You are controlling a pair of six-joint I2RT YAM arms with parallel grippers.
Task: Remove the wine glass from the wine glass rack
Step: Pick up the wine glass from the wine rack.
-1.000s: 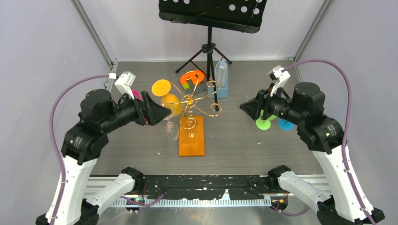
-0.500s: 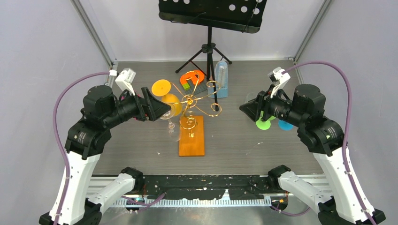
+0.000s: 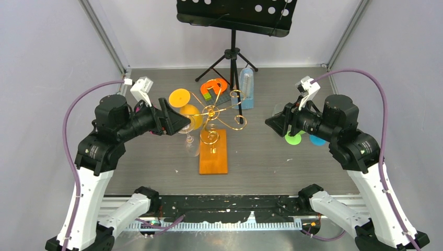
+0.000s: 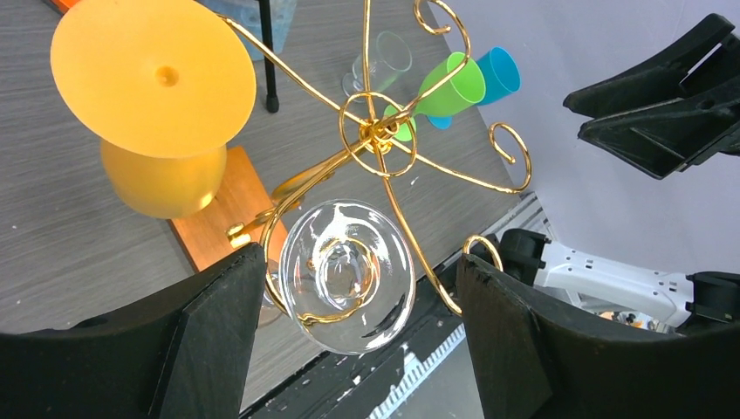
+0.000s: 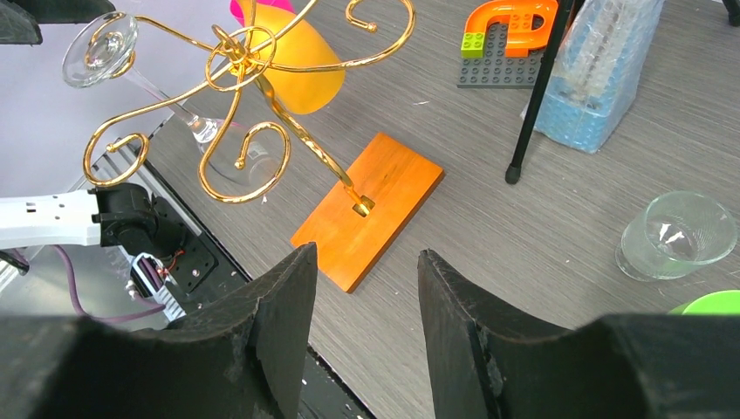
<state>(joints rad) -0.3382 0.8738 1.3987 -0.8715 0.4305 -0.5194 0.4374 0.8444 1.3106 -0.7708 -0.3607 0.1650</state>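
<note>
1. On the near-left arm of the wine glass rack (image 3: 213, 111) hangs the clear wine glass (image 3: 190, 142). It is upside down, with its foot cradled in a curl of gold wire and its bowl pointing at the table (image 3: 261, 157).
2. From the left wrist the foot of that glass (image 4: 349, 275) fills the middle of the view, and the wire loop crosses under it.
3. Just beyond it on the same rack hangs an orange wine glass (image 3: 189, 116), also inverted, with its round foot uppermost.
4. The rack's thin stem rises from a flat orange wooden base (image 3: 214, 152). The clear glass's bowl hangs just beside that base's left edge.
5. The left gripper (image 3: 183, 123) is level with the top of the rack. Its jaws are spread wide and flank the foot of the clear glass, one finger (image 4: 218, 332) on each side. Whether either finger touches the rim cannot be told.
6. The right gripper (image 3: 271, 121) hovers well apart from the rack, on its right. Its jaws are parted with nothing between them.
7. By the right gripper stand a green glass (image 3: 292, 138) and a blue glass (image 3: 317, 139). A clear tumbler (image 5: 679, 236) sits close to them.
8. Behind the rack are a black music stand (image 3: 233, 15), a pale blue bottle (image 3: 246, 88) and an orange block piece (image 3: 213, 87) on a grey plate.
</note>
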